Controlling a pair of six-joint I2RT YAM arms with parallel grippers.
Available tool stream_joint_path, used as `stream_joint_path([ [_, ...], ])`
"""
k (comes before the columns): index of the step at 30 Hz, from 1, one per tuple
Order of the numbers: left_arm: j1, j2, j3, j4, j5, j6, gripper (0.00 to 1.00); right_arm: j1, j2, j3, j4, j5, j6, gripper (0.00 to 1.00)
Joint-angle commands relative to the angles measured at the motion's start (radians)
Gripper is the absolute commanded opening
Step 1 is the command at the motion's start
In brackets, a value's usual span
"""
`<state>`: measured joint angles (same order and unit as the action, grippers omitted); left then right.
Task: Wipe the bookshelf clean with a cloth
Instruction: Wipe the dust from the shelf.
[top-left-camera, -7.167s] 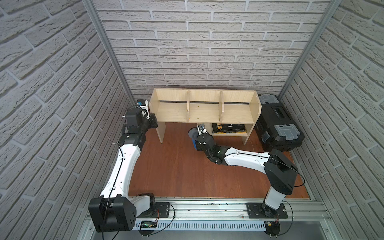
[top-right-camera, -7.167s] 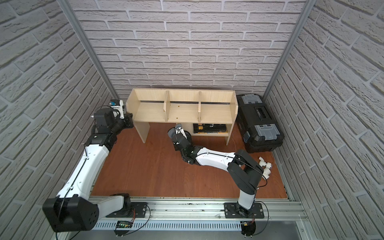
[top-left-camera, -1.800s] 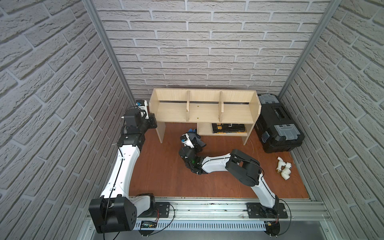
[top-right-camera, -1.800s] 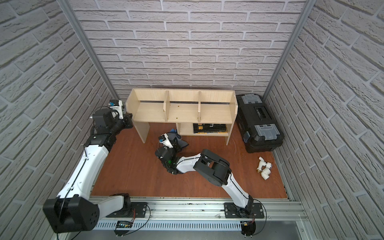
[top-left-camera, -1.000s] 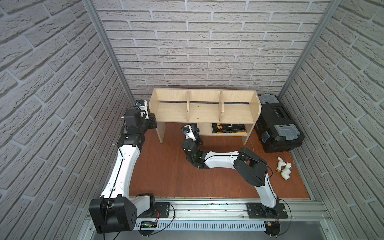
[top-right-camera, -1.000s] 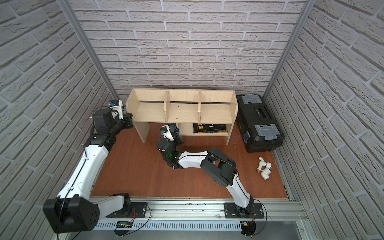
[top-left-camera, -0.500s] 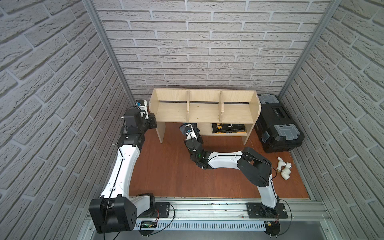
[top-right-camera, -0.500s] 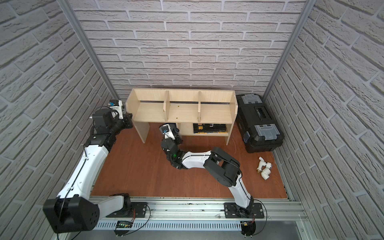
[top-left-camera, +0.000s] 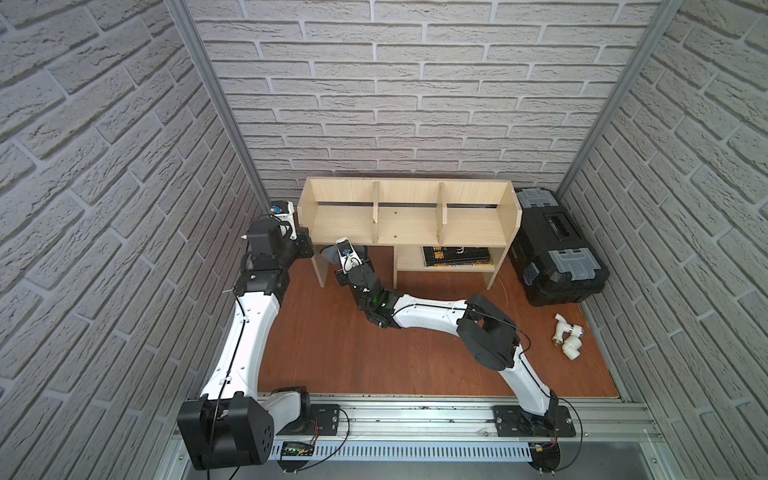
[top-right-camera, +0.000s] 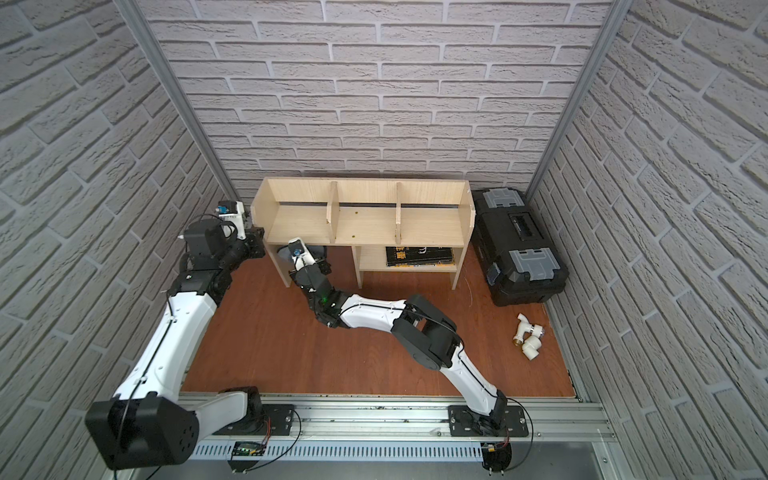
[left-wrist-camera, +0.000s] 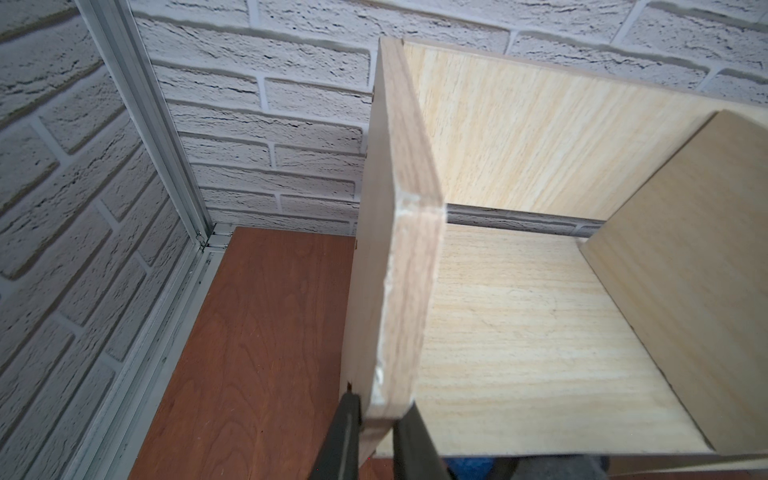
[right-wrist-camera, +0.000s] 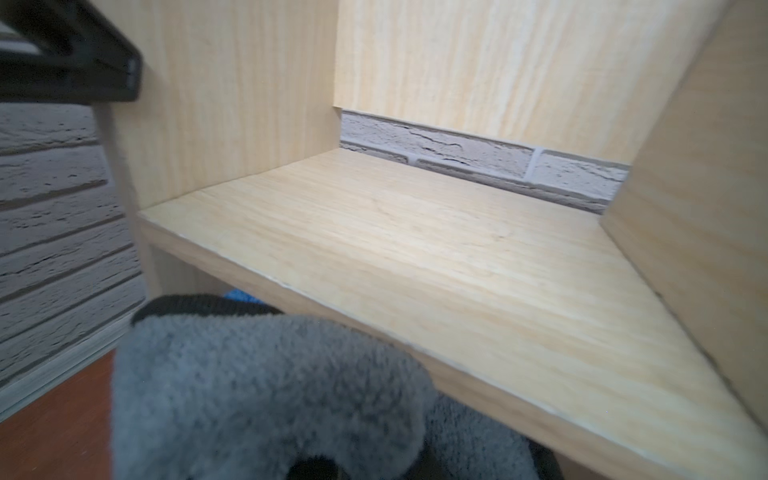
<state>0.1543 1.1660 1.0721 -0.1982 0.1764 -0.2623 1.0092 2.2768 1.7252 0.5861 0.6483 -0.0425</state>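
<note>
Apparently partway through the wiping: holding the cloth (right-wrist-camera: 257, 382) bunched in the closed right hand (top-left-camera: 345, 257) just below the front lip of the bookshelf (top-left-camera: 409, 224), at its end compartment, and bracing the outer end panel (left-wrist-camera: 399, 249) with the left hand (left-wrist-camera: 376, 419) clamped on it. Next, likely: lift over that lip, press flat onto the board, sweep toward the bookshelf's back, clear of the divider (top-left-camera: 375, 216). Cannot make out the right hand's fingers under the grey pile, nor any contact with the lip.
</note>
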Motion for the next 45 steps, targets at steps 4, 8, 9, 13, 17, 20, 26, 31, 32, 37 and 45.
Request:
stream_joint_path([
  [4, -0.001, -0.043, -0.007, 0.073, 0.033, -0.032, 0.0, 0.034, 0.133, 0.164, -0.08, -0.113, 0.159, 0.03],
  [8, -0.001, -0.039, -0.009, 0.074, 0.032, -0.034, 0.0, 0.055, 0.193, 0.177, -0.11, -0.129, 0.208, 0.03],
  [9, -0.001, -0.039, -0.009, 0.075, 0.032, -0.035, 0.0, 0.061, 0.198, 0.169, -0.112, -0.123, 0.206, 0.03],
  [13, 0.001, -0.04, -0.009, 0.076, 0.036, -0.038, 0.0, 0.063, 0.194, 0.127, -0.105, -0.119, 0.223, 0.03],
  [17, 0.001, -0.04, -0.009, 0.076, 0.035, -0.04, 0.0, 0.058, 0.164, 0.155, -0.113, -0.1, 0.156, 0.03],
  [20, 0.001, -0.042, -0.01, 0.078, 0.033, -0.04, 0.0, 0.041, 0.124, 0.212, -0.13, -0.086, 0.113, 0.03],
  [26, 0.001, -0.04, -0.012, 0.083, 0.038, -0.04, 0.0, 0.023, 0.148, 0.338, -0.218, -0.066, 0.089, 0.03],
  [31, 0.001, -0.043, -0.012, 0.082, 0.039, -0.04, 0.0, 0.031, 0.192, 0.269, -0.224, -0.114, 0.176, 0.03],
  [32, 0.001, -0.044, -0.012, 0.082, 0.038, -0.04, 0.0, 0.036, 0.199, 0.248, -0.222, -0.119, 0.189, 0.03],
  [37, 0.001, -0.042, -0.011, 0.08, 0.038, -0.039, 0.0, 0.06, 0.184, 0.131, -0.196, -0.107, 0.207, 0.03],
  [45, 0.001, -0.04, -0.011, 0.071, 0.022, -0.035, 0.0, 0.026, -0.02, -0.182, -0.064, 0.176, 0.088, 0.03],
])
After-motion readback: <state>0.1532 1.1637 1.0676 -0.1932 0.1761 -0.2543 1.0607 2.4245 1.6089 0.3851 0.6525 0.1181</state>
